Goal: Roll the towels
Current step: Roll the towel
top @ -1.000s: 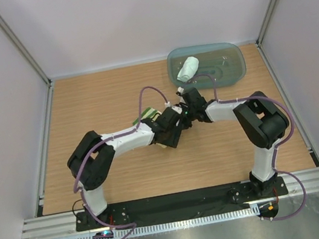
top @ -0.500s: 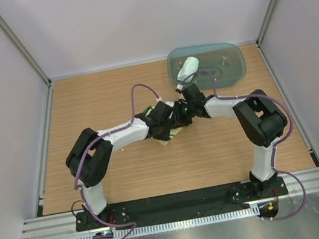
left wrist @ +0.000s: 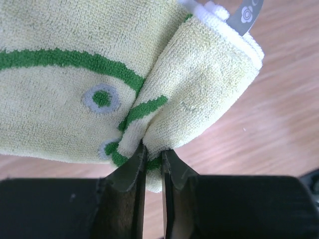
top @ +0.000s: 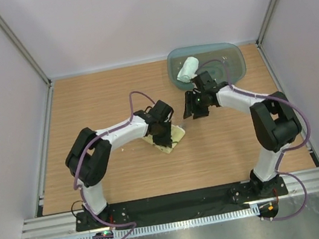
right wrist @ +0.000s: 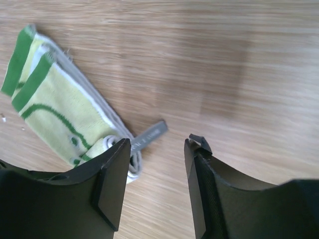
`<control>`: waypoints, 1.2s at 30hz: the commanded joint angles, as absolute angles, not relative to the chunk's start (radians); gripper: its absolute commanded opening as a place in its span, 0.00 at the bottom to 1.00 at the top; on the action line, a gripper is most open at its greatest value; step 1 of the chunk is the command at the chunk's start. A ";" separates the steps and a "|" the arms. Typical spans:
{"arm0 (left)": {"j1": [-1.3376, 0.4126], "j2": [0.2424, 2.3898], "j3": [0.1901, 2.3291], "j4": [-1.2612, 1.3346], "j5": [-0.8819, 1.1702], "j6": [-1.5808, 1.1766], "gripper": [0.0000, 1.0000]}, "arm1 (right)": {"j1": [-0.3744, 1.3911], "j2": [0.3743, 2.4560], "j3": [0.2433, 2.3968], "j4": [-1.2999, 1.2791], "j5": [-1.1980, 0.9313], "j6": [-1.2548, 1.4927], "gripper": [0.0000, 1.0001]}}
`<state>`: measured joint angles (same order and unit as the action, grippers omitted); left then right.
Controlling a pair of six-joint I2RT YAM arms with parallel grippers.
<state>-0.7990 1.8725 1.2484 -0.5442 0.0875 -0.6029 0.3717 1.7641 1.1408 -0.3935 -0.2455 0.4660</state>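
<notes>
Within the last second the two claws, which had been bunched together over the yellow towel (top: 173, 138), parted. The right claw (top: 196, 108) opened and drew back toward 1 o'clock, ending empty between that towel and the tray (top: 232, 61), with the towel's grey tag and bare table (top: 96, 105) showing between its spread jaws. The left claw (left wrist: 153, 149) meanwhile closed and was pinching a doubled fold at the yellow towel's edge, jaws nearly together with terry caught between them. That towel lay near the table's centre, folded into a narrow strip but not rolled. The white towel (top: 188, 68) sat already rolled in the tray at 1 o'clock. The grip seemed to have passed to the left arm alone, so rolling the second towel looked barely begun, and the loose end could unfold without the right claw steadying it.
</notes>
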 commanded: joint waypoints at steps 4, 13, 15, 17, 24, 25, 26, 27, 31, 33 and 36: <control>-0.801 1.833 1.308 -0.655 0.328 -0.759 0.01 | 0.368 1.534 1.140 -0.558 -0.098 0.411 0.57; -0.744 1.778 1.200 -0.401 0.581 -0.992 0.03 | 0.370 1.362 1.011 -0.588 -0.253 0.451 0.60; -0.704 1.767 1.157 -0.341 0.635 -1.038 0.03 | 0.370 1.329 0.980 -0.581 -0.268 0.463 0.61; -0.675 1.764 1.106 -0.281 0.669 -1.081 0.03 | 0.370 1.309 0.957 -0.578 -0.285 0.468 0.61; -0.592 1.802 0.977 -0.105 0.774 -1.198 0.02 | 0.370 1.301 0.902 -0.493 -0.385 0.495 0.63; -0.586 1.807 0.967 -0.083 0.779 -1.210 0.02 | 0.368 1.301 0.891 -0.471 -0.405 0.506 0.63; -0.583 1.810 0.959 -0.063 0.781 -1.219 0.02 | 0.370 1.301 0.870 -0.453 -0.417 0.518 0.63; -0.577 1.819 0.950 -0.051 0.784 -1.236 0.02 | 0.370 1.299 0.862 -0.421 -0.437 0.526 0.63; -0.568 1.830 0.922 0.028 0.796 -1.290 0.02 | 0.382 1.304 0.825 -0.347 -0.465 0.566 0.63; -0.563 1.827 0.914 0.029 0.779 -1.290 0.02 | 0.387 1.308 0.795 -0.281 -0.477 0.586 0.64; -0.554 1.822 0.885 0.035 0.743 -1.301 0.01 | 0.391 1.328 0.753 -0.198 -0.488 0.624 0.64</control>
<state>-0.5701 1.8278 0.9070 -0.0254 0.7368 -1.2598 0.3832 1.3350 0.7822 -0.3458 -0.4454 0.5659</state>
